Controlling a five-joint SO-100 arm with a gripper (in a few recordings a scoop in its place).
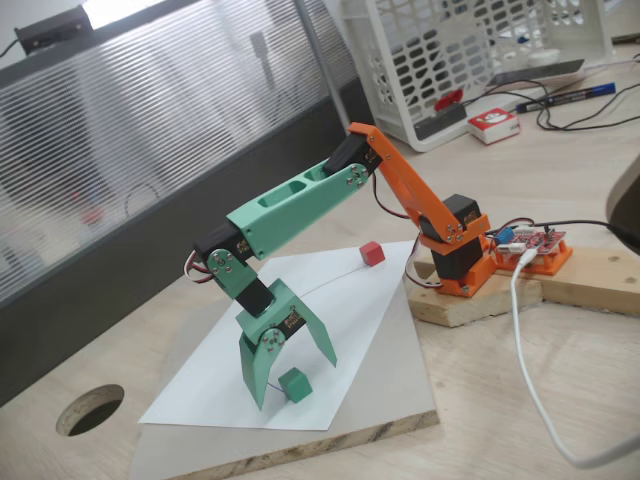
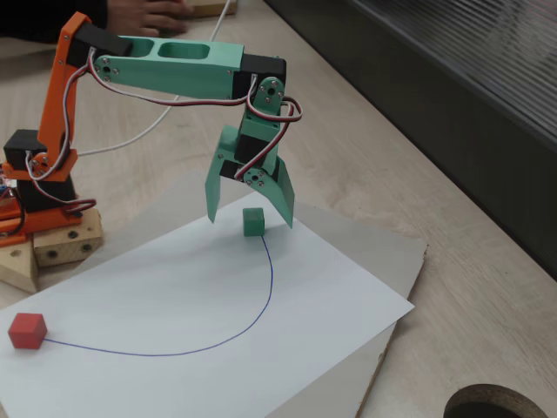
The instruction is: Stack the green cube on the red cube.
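The green cube (image 1: 294, 384) (image 2: 253, 221) rests on the white paper sheet (image 1: 330, 340) (image 2: 218, 313) at one end of a drawn blue curve. My gripper (image 1: 292, 382) (image 2: 251, 218) stands open, pointing down, with its two green fingers on either side of the cube and not touching it. The red cube (image 1: 372, 253) (image 2: 28, 330) sits at the other end of the curve, on the paper's edge near the orange arm base (image 1: 462, 262).
The paper lies on a wooden board with a round hole (image 1: 90, 408) (image 2: 500, 405) beside it. A white basket (image 1: 470, 50), a red-and-white box (image 1: 493, 125), pens and cables lie behind the base. A person's hand (image 2: 152, 16) rests at the back edge.
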